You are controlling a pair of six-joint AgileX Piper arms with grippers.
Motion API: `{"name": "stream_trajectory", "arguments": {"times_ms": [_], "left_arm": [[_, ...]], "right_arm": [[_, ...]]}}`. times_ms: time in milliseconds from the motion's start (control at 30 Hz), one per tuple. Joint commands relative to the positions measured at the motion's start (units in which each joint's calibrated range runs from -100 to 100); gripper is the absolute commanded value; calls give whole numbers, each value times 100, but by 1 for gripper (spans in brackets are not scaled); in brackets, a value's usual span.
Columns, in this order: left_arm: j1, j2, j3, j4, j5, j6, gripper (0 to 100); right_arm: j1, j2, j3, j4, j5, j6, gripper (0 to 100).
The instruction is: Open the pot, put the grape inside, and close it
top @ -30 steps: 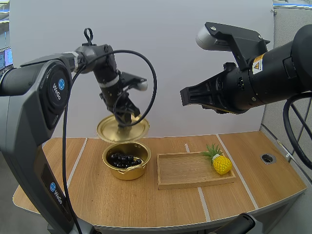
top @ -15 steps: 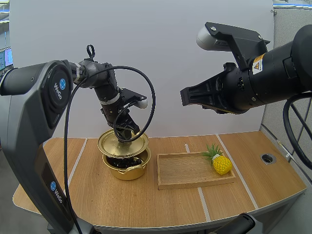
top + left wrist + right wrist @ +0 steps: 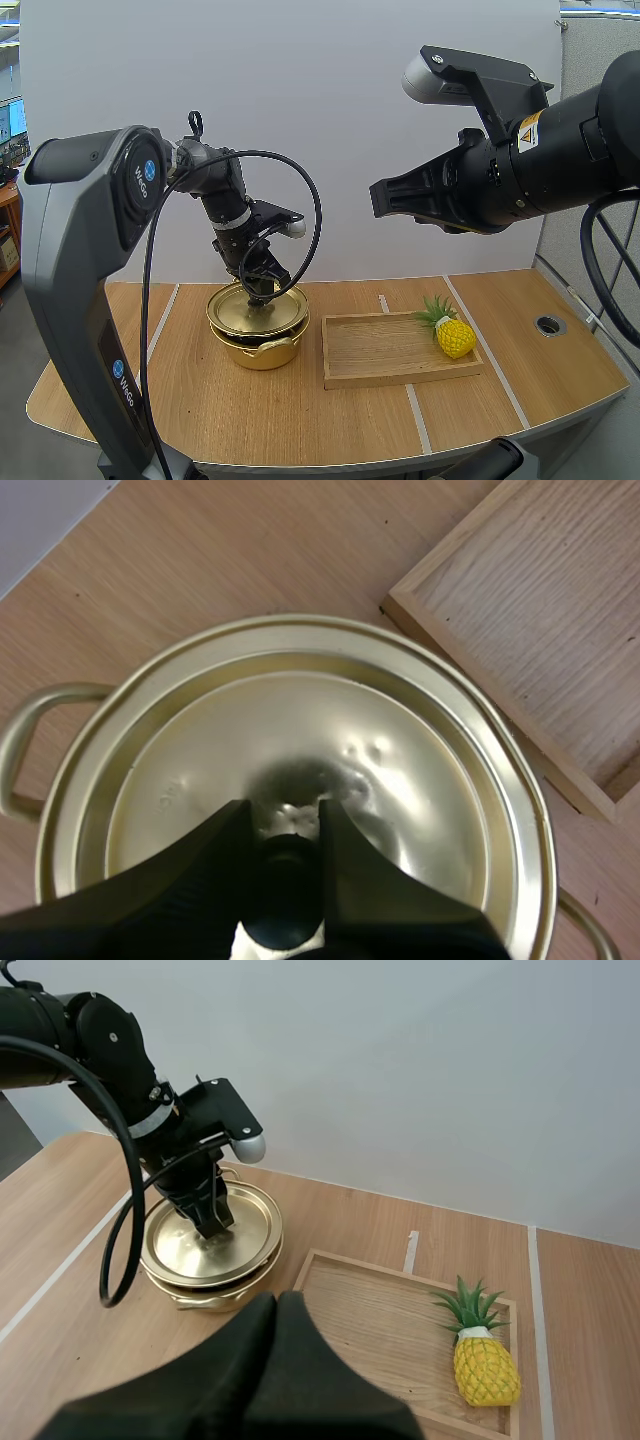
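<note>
Clamping the fingers of the left gripper [image 3: 286, 815] on the dark knob [image 3: 285, 875] of the round golden metal lid [image 3: 300, 720], which is just above the golden two-handled pot [image 3: 262, 352] under them; holding the right gripper [image 3: 277, 1302] fingers together on nothing.

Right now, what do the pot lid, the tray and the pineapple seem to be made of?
The pot lid: likely thin metal, gold-coloured and glossy, with reflections and small dents. The wooden tray: wood, matt, visible grain. The pineapple: probably plastic, smooth even yellow.

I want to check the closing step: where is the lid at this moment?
In the high view the lid is just above the pot, not yet seated, just left of the wooden tray, with the left gripper shut on its knob.
</note>
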Motion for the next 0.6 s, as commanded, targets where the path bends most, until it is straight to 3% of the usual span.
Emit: {"name": "stream_trajectory", "arguments": {"times_ms": [0, 400, 467, 567], "left_arm": [[-3, 86, 191, -128, -374, 54, 0], [-3, 138, 347, -100, -426, 99, 1], [-3, 126, 347, -100, -426, 99, 8], [-3, 87, 347, -100, -365, 99, 36]], "right_arm": [[-25, -54, 8, -26, 0, -56, 0], [-25, -54, 8, -26, 0, -56, 0], [-25, -54, 8, -26, 0, -56, 0], [-25, -54, 8, -26, 0, -56, 0]]}}
